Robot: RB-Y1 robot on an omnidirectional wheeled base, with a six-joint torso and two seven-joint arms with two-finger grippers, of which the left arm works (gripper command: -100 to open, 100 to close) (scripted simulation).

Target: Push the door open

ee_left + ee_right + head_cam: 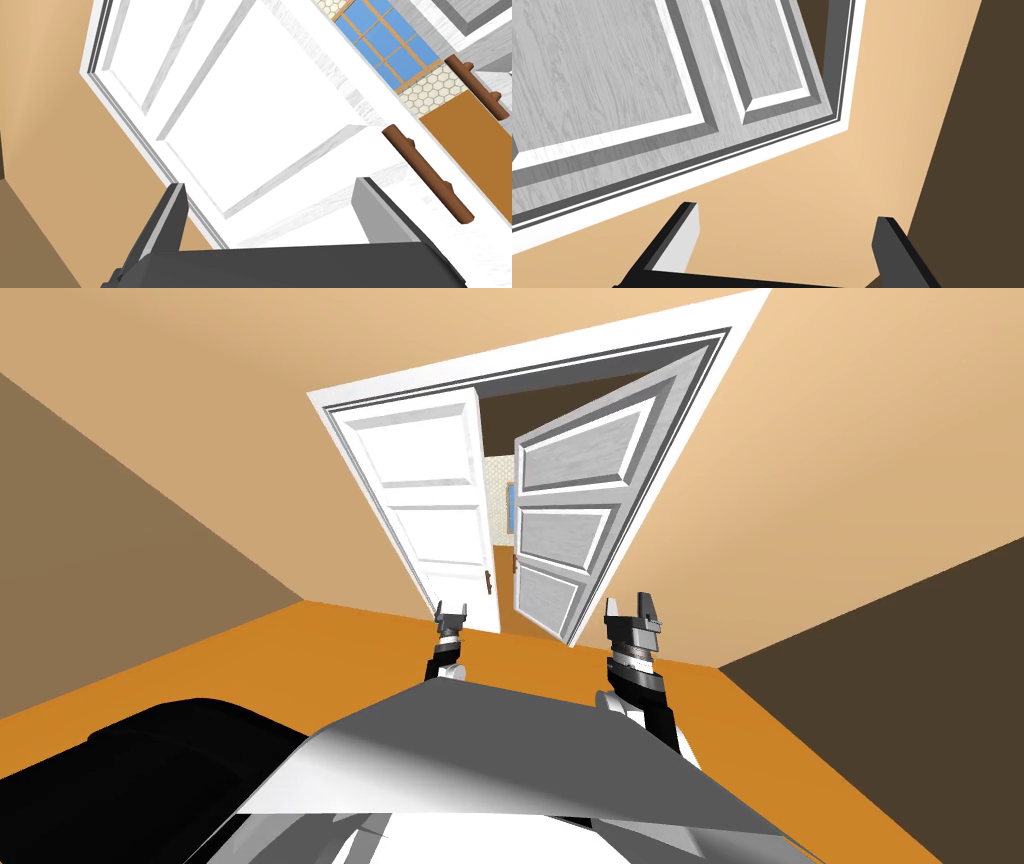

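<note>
Double door is standing straight ahead in a tan wall, set in a white frame, beyond a strip of orange floor. Its left leaf, white with three recessed panels, is sitting shut in the frame. Its right leaf, shaded grey, is hanging partly open. The free edge is angling away into the room beyond, leaving a narrow gap between the two leaves. Through that gap a blue window with tan bars is showing, beside a wall of pale hexagon tiles and more orange floor. Each leaf is carrying a brown bar handle near its free edge. The left leaf's handle is lying just beside one finger of the left gripper in the left wrist view, apart from it. The right leaf's handle is showing past the gap.

The left gripper is hovering in front of the left leaf and pointing at its panelled face, its fingers standing apart with nothing between them. The right gripper is pointing at the tan wall just beside the frame on the right leaf's hinge side, its fingers likewise spread wide and holding nothing. Whether either gripper is touching the door cannot be told. A dark brown wall is meeting the tan wall on the right.
</note>
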